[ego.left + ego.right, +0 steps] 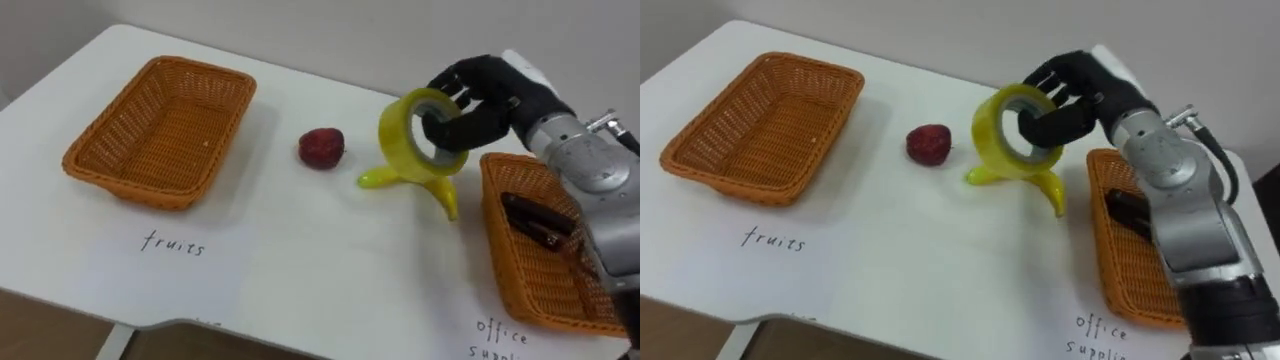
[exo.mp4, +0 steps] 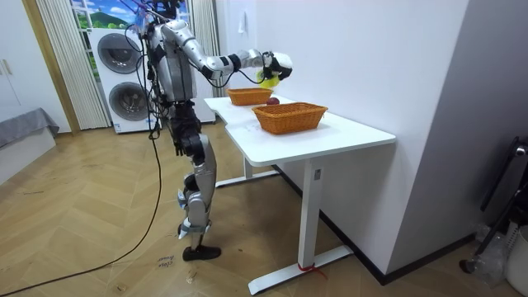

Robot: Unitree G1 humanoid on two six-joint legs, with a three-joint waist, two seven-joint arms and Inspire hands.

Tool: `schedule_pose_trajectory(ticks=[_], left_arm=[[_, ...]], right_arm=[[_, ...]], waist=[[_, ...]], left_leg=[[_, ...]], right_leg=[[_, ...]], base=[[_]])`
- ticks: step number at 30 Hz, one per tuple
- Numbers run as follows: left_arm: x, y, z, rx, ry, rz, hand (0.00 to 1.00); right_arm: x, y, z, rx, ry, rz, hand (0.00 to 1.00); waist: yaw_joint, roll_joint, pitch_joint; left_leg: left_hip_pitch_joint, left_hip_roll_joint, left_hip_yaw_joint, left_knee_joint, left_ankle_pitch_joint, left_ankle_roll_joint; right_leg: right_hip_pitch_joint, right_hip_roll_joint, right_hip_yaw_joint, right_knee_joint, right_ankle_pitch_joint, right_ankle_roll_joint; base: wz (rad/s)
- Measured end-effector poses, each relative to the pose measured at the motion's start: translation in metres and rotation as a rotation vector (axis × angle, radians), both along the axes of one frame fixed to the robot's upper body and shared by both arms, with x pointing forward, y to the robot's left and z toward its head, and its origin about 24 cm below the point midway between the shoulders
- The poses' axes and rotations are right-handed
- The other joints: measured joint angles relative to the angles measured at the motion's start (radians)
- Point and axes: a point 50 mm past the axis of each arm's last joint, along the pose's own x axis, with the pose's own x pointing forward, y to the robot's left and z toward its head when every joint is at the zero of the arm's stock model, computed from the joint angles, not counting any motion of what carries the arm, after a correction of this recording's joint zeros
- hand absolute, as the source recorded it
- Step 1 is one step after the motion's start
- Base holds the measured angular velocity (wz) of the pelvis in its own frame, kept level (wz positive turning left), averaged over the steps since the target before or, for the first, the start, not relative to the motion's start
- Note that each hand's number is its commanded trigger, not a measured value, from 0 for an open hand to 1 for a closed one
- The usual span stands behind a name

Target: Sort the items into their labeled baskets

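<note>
Left basket: a wicker basket [image 1: 165,135] lies far to the left of the right hand, across the white table [image 1: 300,280], with nothing in it.
Left note: a handwritten word [image 1: 172,243] sits on the table just in front of that basket.
Red fruit: a small red fruit [image 1: 321,147] lies on the table to the left of the hand, apart from both baskets and near the banana's tip.
Banana: a yellow banana [image 1: 372,180] lies just below and left of the hand. Its middle is hidden behind the tape roll, and I cannot tell whether the two touch.
Tape roll: a yellow tape roll [image 1: 393,135] stands on edge in the hand, its hole facing the camera, up off the table between the red fruit and the right basket.
Right hand: the right hand [image 1: 490,95] is clamped on the tape roll, with dark fingers hooked through the hole and over the rim.
Right basket: a second wicker basket [image 1: 535,285] sits below the forearm, at the table's right edge.
Dark item: something dark and long [image 1: 535,222] lies inside that basket; I cannot tell what it is.
Right note: more handwriting [image 1: 500,335] lies in front of the right basket.
Robot: in the room view it stands at the table's long side, with its arm stretched over the top.
</note>
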Motion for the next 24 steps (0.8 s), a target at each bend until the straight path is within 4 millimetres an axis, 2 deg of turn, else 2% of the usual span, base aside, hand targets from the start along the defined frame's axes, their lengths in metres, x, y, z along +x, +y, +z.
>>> schedule_pose_trajectory(ticks=[5,10,13,20,24], left_arm=[[-0.001,0.0,0.0,-0.005,-0.005,-0.001,0.0],[-0.002,-0.003,-0.001,-0.015,-0.009,0.008,0.0],[0.0,-0.003,-0.001,-0.016,-0.015,0.007,0.0],[0.004,-0.006,-0.001,-0.036,-0.037,-0.001,0.0],[0.003,-0.006,-0.001,-0.036,-0.037,0.0,0.0]], right_arm=[[-0.012,-0.022,-0.009,0.022,0.014,-0.082,1.0],[-0.021,-0.04,-0.017,0.061,0.017,-0.172,1.0],[-0.022,-0.05,-0.024,0.094,0.039,-0.219,1.0],[-0.027,-0.067,-0.03,0.131,0.039,-0.316,1.0],[-0.036,-0.076,-0.041,0.128,0.076,-0.358,1.0]], waist=[[-0.034,0.01,-0.0071],[-0.057,0.029,-0.0071],[-0.078,0.024,-0.0089],[-0.096,0.012,-0.0103],[-0.104,0.01,-0.0112]], left_leg=[[0.005,0.0,0.003,-0.003,0.0,0.0],[0.015,0.001,0.027,-0.012,0.002,0.0],[0.013,0.002,0.031,-0.013,0.003,-0.001],[0.018,0.004,0.052,-0.015,0.002,-0.001],[0.022,0.004,0.055,-0.02,0.002,0.0]], right_leg=[[0.002,0.0,0.001,0.001,0.0,0.0],[-0.003,0.001,0.025,0.002,0.0,0.001],[-0.009,0.003,0.033,0.004,0.0,0.001],[-0.012,0.004,0.045,0.002,0.0,0.001],[-0.011,0.005,0.047,0.002,0.0,0.001]], base=[[-0.02],[-0.14],[-0.05],[-0.06],[-0.01]])
